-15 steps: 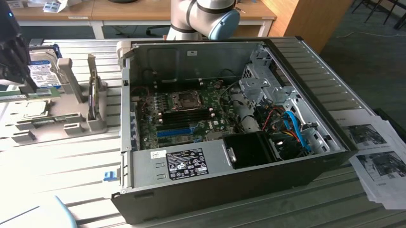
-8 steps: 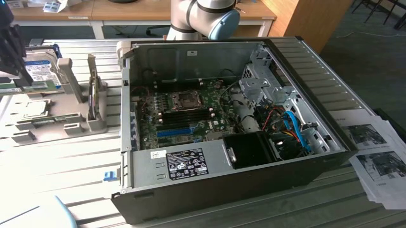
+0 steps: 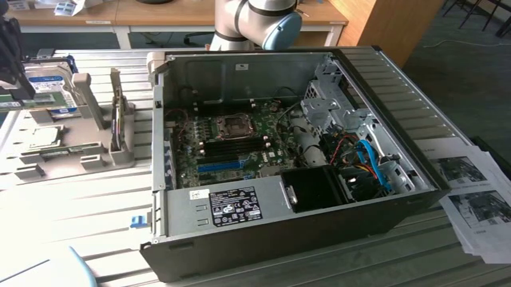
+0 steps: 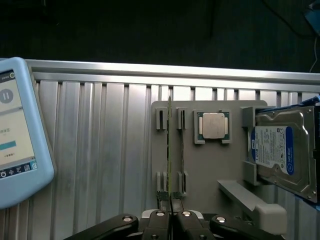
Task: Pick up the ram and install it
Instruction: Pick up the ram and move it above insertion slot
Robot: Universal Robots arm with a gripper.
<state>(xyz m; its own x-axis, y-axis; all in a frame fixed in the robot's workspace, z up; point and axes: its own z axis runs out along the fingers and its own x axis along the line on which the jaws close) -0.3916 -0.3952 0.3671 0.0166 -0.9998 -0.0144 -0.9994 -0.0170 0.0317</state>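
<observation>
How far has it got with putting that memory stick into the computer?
Early on. The gripper is shut on the ram, at the gray holder tray beside the hard drive. Carrying it across is left: the open computer case sits apart, and its board appears to have no stick fitted.

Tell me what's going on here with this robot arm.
The arm's gripper is shut on the thin green ram stick, seen edge-on over the grey holder that also carries a hard drive and a processor chip. The open computer case sits beside it; the stick isn't in its motherboard yet.
</observation>
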